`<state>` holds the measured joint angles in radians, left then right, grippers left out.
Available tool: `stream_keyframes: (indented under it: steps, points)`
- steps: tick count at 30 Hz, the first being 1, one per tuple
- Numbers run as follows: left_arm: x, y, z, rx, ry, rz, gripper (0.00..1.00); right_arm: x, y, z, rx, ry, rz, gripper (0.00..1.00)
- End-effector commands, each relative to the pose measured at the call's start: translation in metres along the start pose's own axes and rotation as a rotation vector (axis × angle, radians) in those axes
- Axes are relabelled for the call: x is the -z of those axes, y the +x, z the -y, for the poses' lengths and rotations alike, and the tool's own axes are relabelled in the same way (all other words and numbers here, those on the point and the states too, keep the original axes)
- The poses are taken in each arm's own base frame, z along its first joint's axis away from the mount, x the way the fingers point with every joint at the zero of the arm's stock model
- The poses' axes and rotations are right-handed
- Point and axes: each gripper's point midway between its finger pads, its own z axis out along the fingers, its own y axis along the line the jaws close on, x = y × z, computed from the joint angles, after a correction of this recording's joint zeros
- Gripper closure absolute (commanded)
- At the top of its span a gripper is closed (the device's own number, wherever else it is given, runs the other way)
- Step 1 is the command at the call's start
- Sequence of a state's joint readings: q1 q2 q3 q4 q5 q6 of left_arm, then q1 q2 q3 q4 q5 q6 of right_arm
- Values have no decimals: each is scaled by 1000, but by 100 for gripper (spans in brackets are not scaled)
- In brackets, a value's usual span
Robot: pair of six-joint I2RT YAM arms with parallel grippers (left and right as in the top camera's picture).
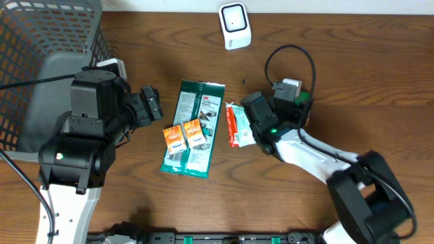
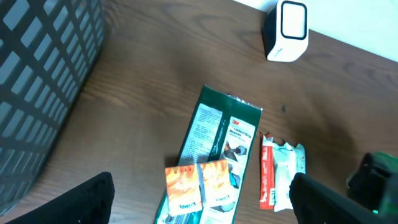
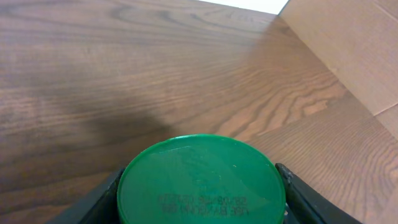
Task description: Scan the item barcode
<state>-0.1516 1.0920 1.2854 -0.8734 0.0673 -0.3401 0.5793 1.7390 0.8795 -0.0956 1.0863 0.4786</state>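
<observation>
Left gripper (image 1: 152, 105) points toward 3 o'clock, fingers spread wide, empty. Right gripper (image 3: 200, 206) clasps the green-lidded container (image 3: 199, 165), at 3 o'clock from the "3M" pack (image 1: 196, 118); the lid reads "USE BY".

**Even light, soft shadows, blur up close**

Light falls evenly from above on my table (image 1: 366, 61), with no hard glare, and the overhead view is sharp. The fingers (image 2: 74, 199) of my left gripper (image 2: 202, 180) smear into dark, unfocused shapes at the bottom corners. Beside the green lid (image 3: 202, 180) a broad soft shadow darkens the wood, and the lid's print looks slightly fuzzy.
</observation>
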Motion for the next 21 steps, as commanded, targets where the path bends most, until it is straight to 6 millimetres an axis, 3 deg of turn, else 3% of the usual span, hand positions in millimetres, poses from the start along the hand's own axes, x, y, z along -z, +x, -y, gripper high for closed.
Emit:
stream_keyframes:
  steps: [1,5,14,21]
  points:
    - [4,-5,-2,-1,-11,20,10,-7,6,1,35,65,25,67]
    - [4,-5,-2,-1,-11,20,10,-12,12,-3,38,69,21,67]
    - [4,-5,-2,-1,-11,20,10,-34,-15,8,-214,86,74,61]
    - [4,-5,-2,-1,-11,20,10,-48,-9,-3,-323,-9,13,67]
